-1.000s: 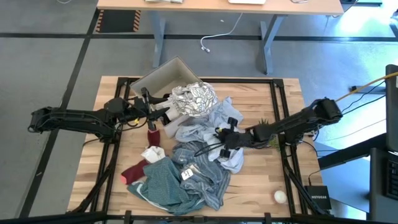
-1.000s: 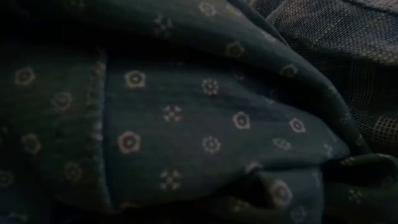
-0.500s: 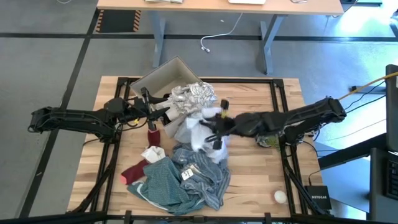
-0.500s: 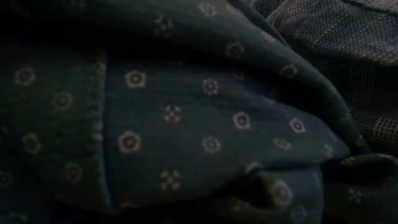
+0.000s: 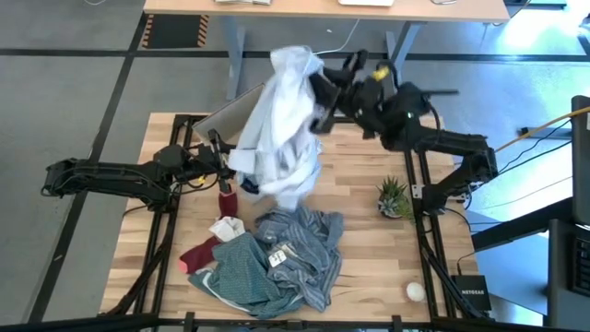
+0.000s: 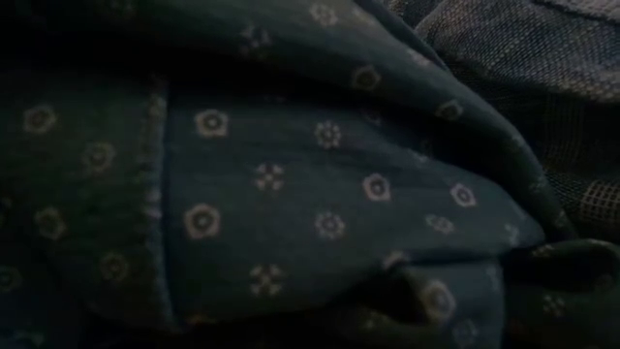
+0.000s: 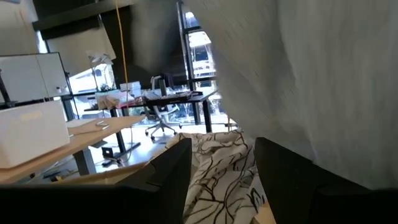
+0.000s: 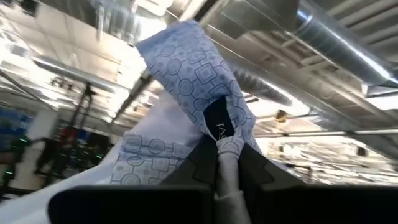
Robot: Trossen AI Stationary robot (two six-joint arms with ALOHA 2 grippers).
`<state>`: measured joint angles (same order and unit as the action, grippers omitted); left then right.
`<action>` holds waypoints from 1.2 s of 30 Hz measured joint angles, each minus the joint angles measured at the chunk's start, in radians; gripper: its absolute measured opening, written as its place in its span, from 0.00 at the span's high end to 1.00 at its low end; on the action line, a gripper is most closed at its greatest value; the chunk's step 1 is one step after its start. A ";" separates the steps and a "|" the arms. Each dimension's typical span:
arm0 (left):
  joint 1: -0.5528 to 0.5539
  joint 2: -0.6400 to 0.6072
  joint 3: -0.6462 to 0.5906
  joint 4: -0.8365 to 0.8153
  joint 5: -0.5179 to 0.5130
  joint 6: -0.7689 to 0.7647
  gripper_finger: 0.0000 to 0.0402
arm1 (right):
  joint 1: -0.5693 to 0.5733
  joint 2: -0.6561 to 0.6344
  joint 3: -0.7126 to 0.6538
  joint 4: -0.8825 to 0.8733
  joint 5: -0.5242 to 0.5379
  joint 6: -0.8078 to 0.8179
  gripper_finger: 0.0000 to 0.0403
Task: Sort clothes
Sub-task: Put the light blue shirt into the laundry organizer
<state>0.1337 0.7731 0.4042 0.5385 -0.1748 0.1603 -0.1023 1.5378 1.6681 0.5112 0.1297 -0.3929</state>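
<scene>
My right gripper [image 5: 320,90] is raised high over the table's far edge, shut on a light blue patterned garment [image 5: 281,120] that hangs below it. The garment hides most of the beige box [image 5: 230,111] in the high view. My left gripper [image 5: 237,164] is well above the table, beside the box and open. A white patterned garment [image 7: 217,165] lies just ahead of its fingers. A pile lies on the near table: a grey-blue garment [image 5: 300,242], a teal-green one [image 5: 241,281], dark red socks [image 5: 196,254] and a small white piece [image 5: 226,228]. Dark teal patterned cloth [image 6: 291,194] fills the low view. My right gripper pinches a bunched fold at the garment's top [image 8: 226,148] between its two fingers [image 8: 202,158]. The fingers come from the table's right and slant upward. The garment hangs slack below them. Its lower end [image 5: 288,195] is over the table's middle; whether it is clear of the table I cannot tell.
A small potted plant [image 5: 395,196] stands at the right of the table. A small white ball [image 5: 415,291] lies near the front right corner. A dark red sock lies on the table near my left gripper. A desk [image 5: 323,11] stands beyond the far edge.
My right gripper has risen from the middle of the table, going up and toward the far edge while shut on the light blue garment. The garment has come off the pile and now hangs down in front of the box. The rest of the pile stays.
</scene>
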 joint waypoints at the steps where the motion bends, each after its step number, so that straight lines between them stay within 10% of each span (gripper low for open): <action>1: 0.000 0.000 0.000 0.000 -0.001 0.000 0.57 | -0.017 0.022 0.024 -0.011 -0.001 0.001 0.92; 11: -0.003 -0.110 0.000 -0.007 -0.348 -0.010 0.57 | -0.098 0.170 0.056 -0.254 0.195 0.000 0.92; 24: -0.062 -0.267 0.000 -0.090 -0.431 -0.023 0.57 | -0.108 0.251 0.057 -0.641 0.206 0.183 0.70; 31: -0.061 -0.270 0.000 -0.208 -0.767 -0.018 0.57 | -0.094 0.212 0.163 -1.053 0.272 0.165 0.48; 36: -0.061 -0.270 0.000 -0.216 -0.798 -0.017 0.57 | -0.027 0.208 0.320 -1.476 0.262 0.243 0.43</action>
<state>0.0727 0.5030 0.4042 0.3224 -0.9733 0.1429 -0.1298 1.7454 1.9884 -0.9652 0.3913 -0.1497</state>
